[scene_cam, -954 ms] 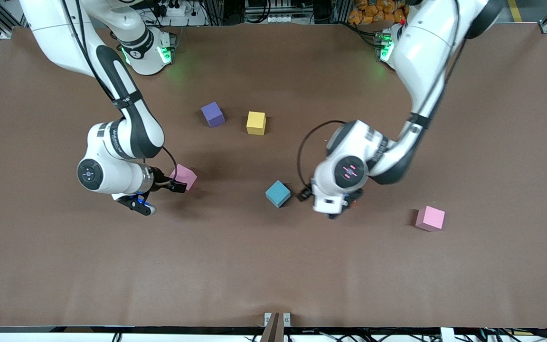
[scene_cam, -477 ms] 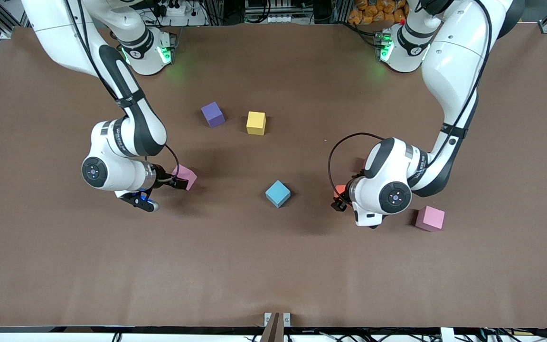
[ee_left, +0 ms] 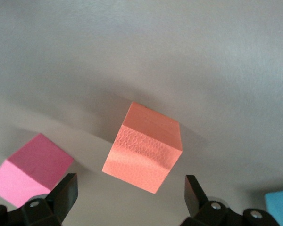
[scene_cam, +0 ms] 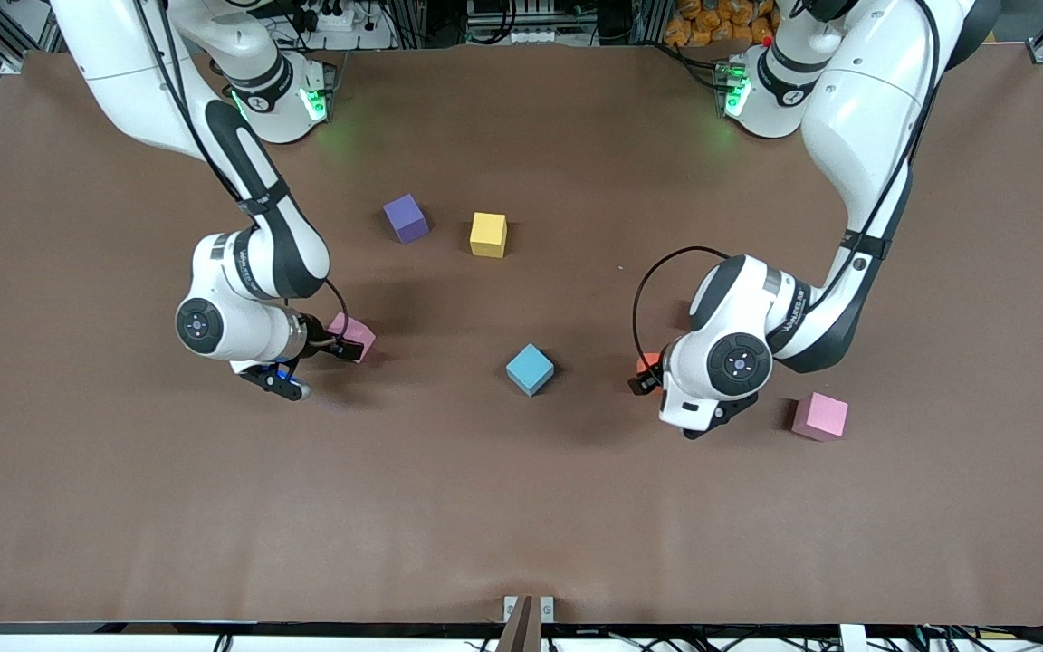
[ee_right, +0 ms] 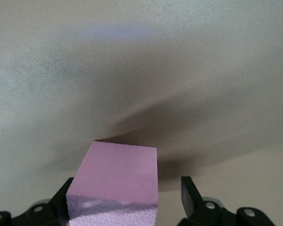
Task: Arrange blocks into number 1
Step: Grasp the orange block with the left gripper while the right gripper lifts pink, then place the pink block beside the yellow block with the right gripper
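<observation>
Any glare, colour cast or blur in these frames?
Front view: sharp; green lights at both arm bases tint the table nearby; soft shadows under both wrists. Left wrist view: the brown table washes out grey-white, the orange block stays crisp with a faint shadow. Right wrist view: same washed-out table, the pink block sits close, dark shadow streak past it.

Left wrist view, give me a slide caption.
Open left claw poised around an orange block, a pink block beside it.

brown table [scene_cam: 521, 507], orange items [scene_cam: 712, 18] at its edge
</observation>
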Motion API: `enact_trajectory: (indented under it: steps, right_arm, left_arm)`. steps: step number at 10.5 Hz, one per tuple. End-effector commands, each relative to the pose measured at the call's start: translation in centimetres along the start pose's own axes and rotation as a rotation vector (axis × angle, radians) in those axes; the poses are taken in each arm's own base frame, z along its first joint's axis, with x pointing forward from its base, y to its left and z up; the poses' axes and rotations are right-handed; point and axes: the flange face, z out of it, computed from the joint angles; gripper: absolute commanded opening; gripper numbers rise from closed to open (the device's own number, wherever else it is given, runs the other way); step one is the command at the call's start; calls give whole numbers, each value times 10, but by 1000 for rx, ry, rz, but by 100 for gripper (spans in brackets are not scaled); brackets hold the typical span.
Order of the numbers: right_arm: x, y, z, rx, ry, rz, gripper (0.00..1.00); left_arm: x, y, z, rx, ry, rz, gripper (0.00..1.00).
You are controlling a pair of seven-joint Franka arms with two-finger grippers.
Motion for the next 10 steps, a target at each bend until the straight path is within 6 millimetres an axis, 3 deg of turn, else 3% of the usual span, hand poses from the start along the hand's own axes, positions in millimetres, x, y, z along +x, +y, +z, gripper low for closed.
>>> enact_trajectory:
  steps: [1, 2, 5, 8, 10]
  right_arm:
    - [-4, -5, -4, -1, 13, -14, 42]
    - [-10, -19, -11, -2, 23, -38, 40]
    - [-63, -80, -31, -56, 102, -173, 41]
    - [-140, -159, -18, -55, 143, -179, 45]
    - [-177, -185, -6, -55, 157, -202, 45]
  left_arm:
    - [2, -3, 11, 18, 7, 155, 100]
    - [5, -2, 20, 18, 2, 159, 100]
    - [8, 8, 25, -25, 43, 165, 100]
    - [12, 9, 33, -24, 63, 196, 100]
    - [12, 8, 38, -6, 68, 278, 100]
